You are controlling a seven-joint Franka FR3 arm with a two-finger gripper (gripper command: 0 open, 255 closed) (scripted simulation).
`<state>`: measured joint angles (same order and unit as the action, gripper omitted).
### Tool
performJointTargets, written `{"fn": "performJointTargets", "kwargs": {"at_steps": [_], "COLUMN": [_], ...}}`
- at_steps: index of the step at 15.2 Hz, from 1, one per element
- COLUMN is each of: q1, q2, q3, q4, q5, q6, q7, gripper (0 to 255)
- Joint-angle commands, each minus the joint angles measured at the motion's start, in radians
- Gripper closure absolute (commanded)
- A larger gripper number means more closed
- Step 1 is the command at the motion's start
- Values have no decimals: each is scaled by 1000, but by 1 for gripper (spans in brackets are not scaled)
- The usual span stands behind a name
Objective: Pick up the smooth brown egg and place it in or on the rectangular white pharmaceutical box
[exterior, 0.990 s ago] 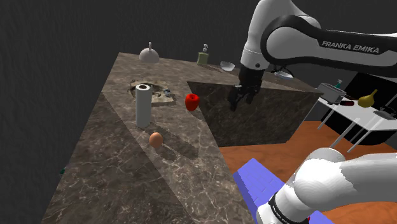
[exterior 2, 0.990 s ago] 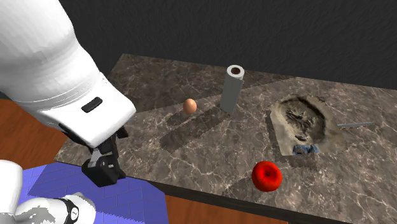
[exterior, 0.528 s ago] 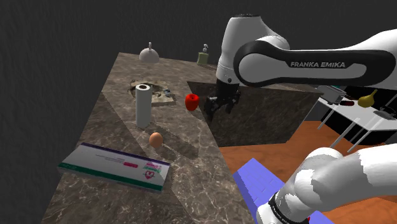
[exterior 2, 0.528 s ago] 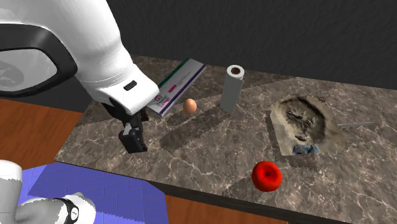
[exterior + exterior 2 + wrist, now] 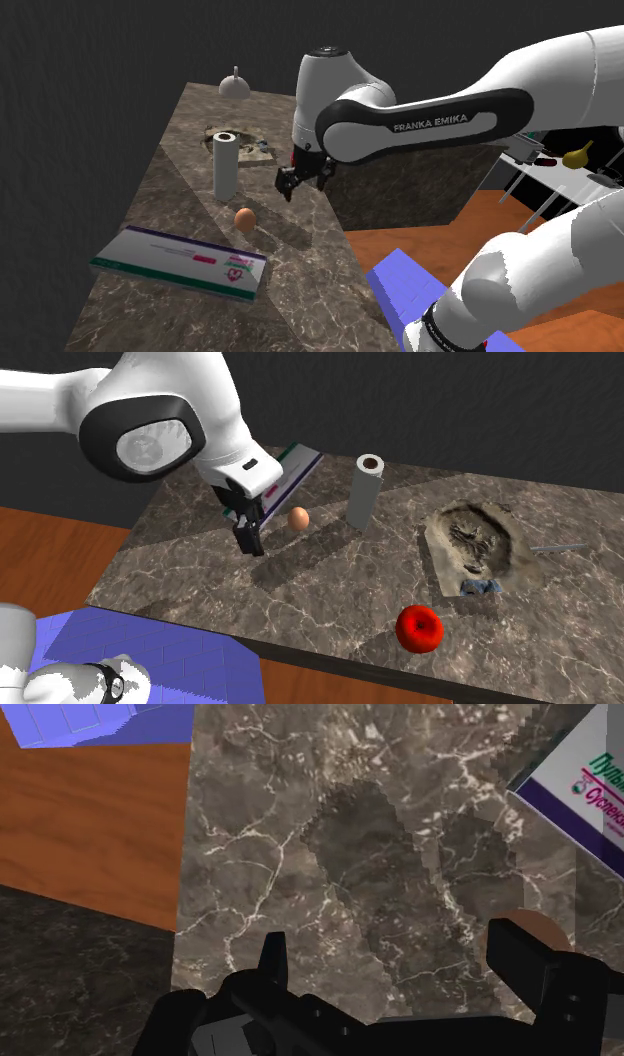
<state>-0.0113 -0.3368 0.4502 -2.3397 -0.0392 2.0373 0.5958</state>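
Note:
The brown egg [image 5: 245, 219] [image 5: 298, 518] lies on the dark marble counter [image 5: 200, 200], between a paper towel roll and the flat white box [image 5: 180, 262] with purple and pink print. In the second exterior view the box [image 5: 290, 468] lies behind the arm. My black gripper [image 5: 289, 186] [image 5: 251, 539] hangs open above the counter, a short way from the egg on its counter-edge side. In the wrist view the gripper [image 5: 395, 959] holds nothing; the egg [image 5: 532, 925] peeks out by one finger and a corner of the box [image 5: 585, 784] lies beyond it.
An upright paper towel roll [image 5: 224, 165] [image 5: 366, 490] stands just behind the egg. A red apple [image 5: 420, 628] lies near the counter's edge, beside a rough tan slab with a hollow in it. The blue stand [image 5: 410, 292] and orange floor [image 5: 90, 824] lie off the counter edge.
The arm has swung toward the shoulder view's left, carrying the gripper from beyond the counter's edge to above the marble near the egg. The box is absent from the oldest frames.

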Motion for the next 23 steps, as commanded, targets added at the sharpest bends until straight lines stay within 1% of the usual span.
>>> {"fn": "performJointTargets", "kwargs": {"at_steps": [1,4,7,9,11,12,19,23], "q1": [-8,-21,-21,-8,18,29,34,34], "q2": [74,195,327,419,510,537,592,597], "q3": [44,98,136,147,146,142,117,115], "q4": [36,99,177,239,307,328,301,299], "q5": [-34,-114,-219,-297,-373,-394,-450,-455], "q6": [39,86,112,117,114,111,181,187], "q7": [78,195,320,404,481,502,536,540], "gripper": [0,0,0,0,0,0,0,0]}}
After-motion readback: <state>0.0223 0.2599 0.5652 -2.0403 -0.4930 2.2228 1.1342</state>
